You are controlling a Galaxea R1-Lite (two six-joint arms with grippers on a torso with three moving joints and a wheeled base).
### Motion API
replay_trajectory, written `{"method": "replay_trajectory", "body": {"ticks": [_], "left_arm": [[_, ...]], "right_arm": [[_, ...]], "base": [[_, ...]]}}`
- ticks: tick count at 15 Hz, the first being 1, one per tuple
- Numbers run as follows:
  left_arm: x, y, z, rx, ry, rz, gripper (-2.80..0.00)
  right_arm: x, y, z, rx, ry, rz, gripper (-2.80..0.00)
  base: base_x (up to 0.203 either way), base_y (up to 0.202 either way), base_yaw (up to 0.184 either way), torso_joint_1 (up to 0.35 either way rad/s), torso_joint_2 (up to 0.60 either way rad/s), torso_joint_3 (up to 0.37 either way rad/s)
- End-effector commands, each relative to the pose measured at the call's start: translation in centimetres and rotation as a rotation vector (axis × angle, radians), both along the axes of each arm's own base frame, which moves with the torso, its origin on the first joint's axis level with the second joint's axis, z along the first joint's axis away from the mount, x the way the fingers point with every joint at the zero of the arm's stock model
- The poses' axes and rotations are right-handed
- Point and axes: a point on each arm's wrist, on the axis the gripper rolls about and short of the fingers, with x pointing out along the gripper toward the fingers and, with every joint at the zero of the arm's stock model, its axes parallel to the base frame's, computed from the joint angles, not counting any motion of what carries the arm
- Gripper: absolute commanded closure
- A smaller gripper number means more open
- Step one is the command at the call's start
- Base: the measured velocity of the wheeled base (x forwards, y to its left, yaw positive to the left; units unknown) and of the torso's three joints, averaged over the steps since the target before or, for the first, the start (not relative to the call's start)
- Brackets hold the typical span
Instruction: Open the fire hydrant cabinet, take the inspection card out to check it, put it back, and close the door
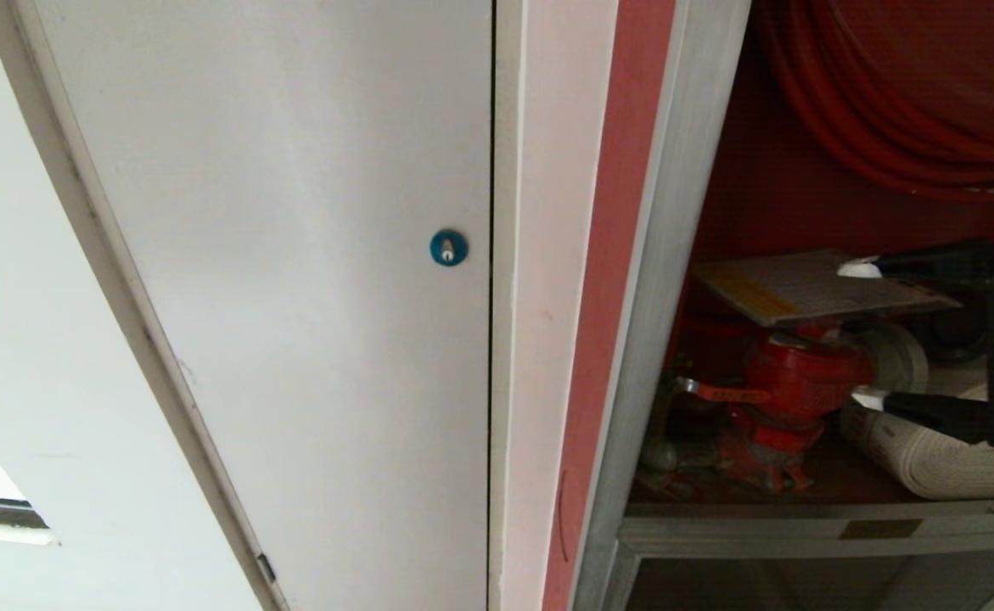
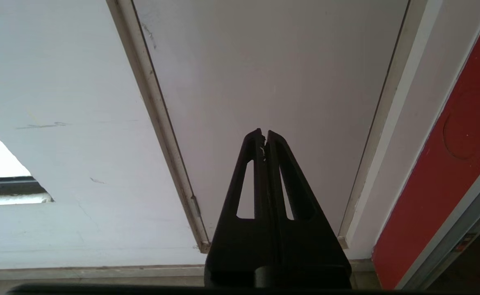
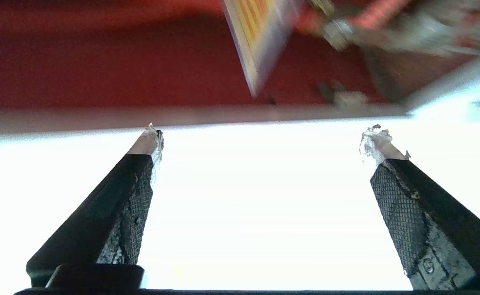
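Red fire hydrant cabinet (image 1: pixel 768 204) interior; right gripper (image 1: pixel 863 333) spread wide, empty, beside inspection card (image 1: pixel 811 287).

Inspection card (image 1: pixel 811 287) atop valve (image 1: pixel 789 373) inside fire hydrant cabinet (image 1: pixel 675 255), right of white panel (image 1: pixel 293 255).

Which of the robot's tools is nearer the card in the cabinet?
The right tool: open inside the cabinet, one fingertip at the card. The left tool is shut before the white panel.

The fire hydrant cabinet (image 1: pixel 675 255) has a brushed metal frame; the inspection card (image 1: pixel 811 287) looks papery; the right hand's (image 3: pixel 260 139) fingers (image 3: pixel 137 196) are rough, cross-hatched black.
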Motion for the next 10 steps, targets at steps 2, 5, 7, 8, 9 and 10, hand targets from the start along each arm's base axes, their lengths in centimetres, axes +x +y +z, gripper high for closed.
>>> {"method": "replay_trajectory", "body": {"ticks": [2, 5, 7, 8, 9, 10], "left_arm": [[0.0, 0.0, 0.0, 0.0, 0.0, -0.001, 0.0], [0.0, 0.0, 0.0, 0.0, 0.0, -0.001, 0.0], [0.0, 0.0, 0.0, 0.0, 0.0, 0.0, 0.0], [0.0, 0.0, 0.0, 0.0, 0.0, 0.0, 0.0], [0.0, 0.0, 0.0, 0.0, 0.0, 0.0, 0.0], [0.0, 0.0, 0.0, 0.0, 0.0, 0.0, 0.0]], "right_arm": [[-3.9, -0.3, 0.6, -0.086, -0.038, 0.044, -2.8], [-4.6, -0.3, 0.1, -0.22, -0.008, 0.113, 0.0], [-4.7, -0.2, -0.1, -0.357, -0.042, 0.198, 0.0], [-4.5, -0.1, -0.3, -0.456, -0.062, 0.26, 0.0], [-3.9, 0.0, -0.5, -0.551, -0.066, 0.325, 0.0], [-3.1, 0.1, -0.3, -0.61, -0.057, 0.373, 0.0]], "base": [[0.0, 0.0, 0.0, 0.0, 0.0, 0.0], [0.0, 0.0, 0.0, 0.0, 0.0, 0.0], [0.0, 0.0, 0.0, 0.0, 0.0, 0.0], [0.0, 0.0, 0.0, 0.0, 0.0, 0.0], [0.0, 0.0, 0.0, 0.0, 0.0, 0.0], [0.0, 0.0, 0.0, 0.0, 0.0, 0.0]]}}
